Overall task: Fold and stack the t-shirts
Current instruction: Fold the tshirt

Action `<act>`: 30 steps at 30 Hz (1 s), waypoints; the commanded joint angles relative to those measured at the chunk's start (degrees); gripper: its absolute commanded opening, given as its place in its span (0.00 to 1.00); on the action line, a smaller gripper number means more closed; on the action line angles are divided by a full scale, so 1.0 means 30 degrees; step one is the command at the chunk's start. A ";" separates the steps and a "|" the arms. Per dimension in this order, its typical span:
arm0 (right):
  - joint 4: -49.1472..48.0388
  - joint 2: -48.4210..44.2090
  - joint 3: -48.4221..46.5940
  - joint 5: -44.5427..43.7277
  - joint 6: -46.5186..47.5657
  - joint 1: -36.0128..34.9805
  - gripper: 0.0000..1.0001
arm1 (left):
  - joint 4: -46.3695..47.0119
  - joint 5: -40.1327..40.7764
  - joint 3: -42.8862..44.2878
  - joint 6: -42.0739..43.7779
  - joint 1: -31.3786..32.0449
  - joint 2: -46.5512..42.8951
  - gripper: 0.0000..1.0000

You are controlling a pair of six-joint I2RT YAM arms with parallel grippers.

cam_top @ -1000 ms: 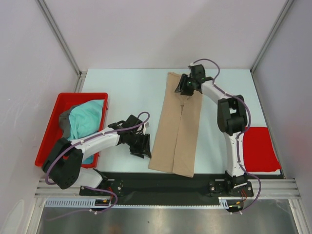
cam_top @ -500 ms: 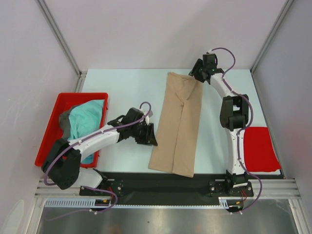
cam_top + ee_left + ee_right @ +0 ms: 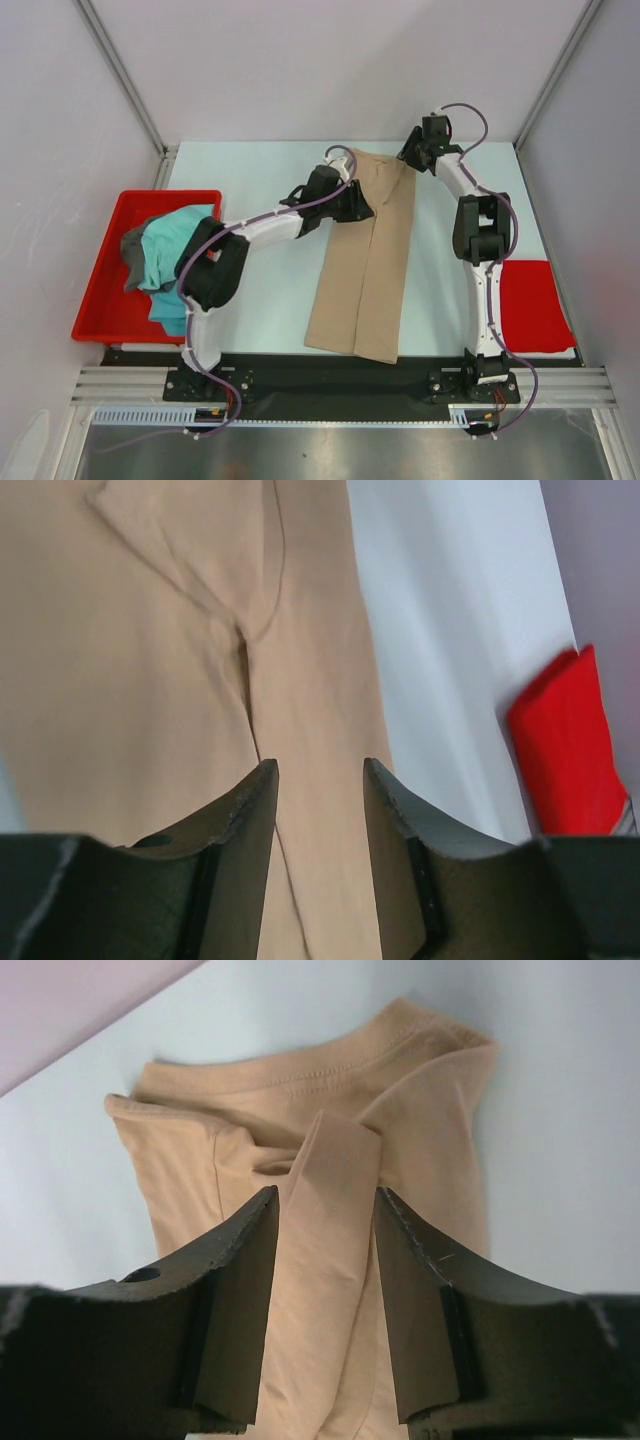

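The pale table bears a folded tan t-shirt, a red tray and a red mat

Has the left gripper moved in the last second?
Yes. The left gripper swung from beside the near half of the tan t-shirt to its far end, farther from the red tray.

The left hand and right hand both reach far forward, near each other, jaws parted.

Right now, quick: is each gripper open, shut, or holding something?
Left gripper: open, holding nothing, over the tan t-shirt.
Right gripper: open, holding nothing, over the same shirt's collar end.
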State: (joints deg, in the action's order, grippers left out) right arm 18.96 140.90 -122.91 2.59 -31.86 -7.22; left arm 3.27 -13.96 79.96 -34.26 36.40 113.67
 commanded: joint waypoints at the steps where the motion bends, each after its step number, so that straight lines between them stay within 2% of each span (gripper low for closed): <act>1: -0.1106 0.0170 -0.0570 -0.0250 0.0483 0.0093 0.48 | 0.1723 0.1393 0.2725 -0.0972 -0.0151 0.1540 0.45; 8: -0.1309 0.1021 -0.1158 0.0133 0.0130 0.0240 0.47 | 0.1753 0.3213 0.6328 -0.1674 -0.0679 0.4471 0.41; 11: -0.1106 0.1285 -0.1450 0.0221 0.0102 0.0211 0.47 | 0.1607 0.3654 0.7005 -0.1968 -0.0708 0.5410 0.40; 16: -0.1543 0.0993 -0.0809 0.0191 0.0014 0.0152 0.47 | -0.0238 0.5295 0.8676 -0.1821 -0.0767 0.6727 0.47; 30: -0.1633 0.1226 -0.1128 -0.0043 -0.0309 -0.0141 0.48 | -0.1674 0.4798 1.2486 -0.2466 -0.1089 0.9952 0.48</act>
State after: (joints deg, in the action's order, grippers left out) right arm 15.88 144.81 -124.40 3.01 -32.21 -7.33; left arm -0.84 -0.03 113.86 -40.60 33.67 143.09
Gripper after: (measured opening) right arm 0.482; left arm 0.482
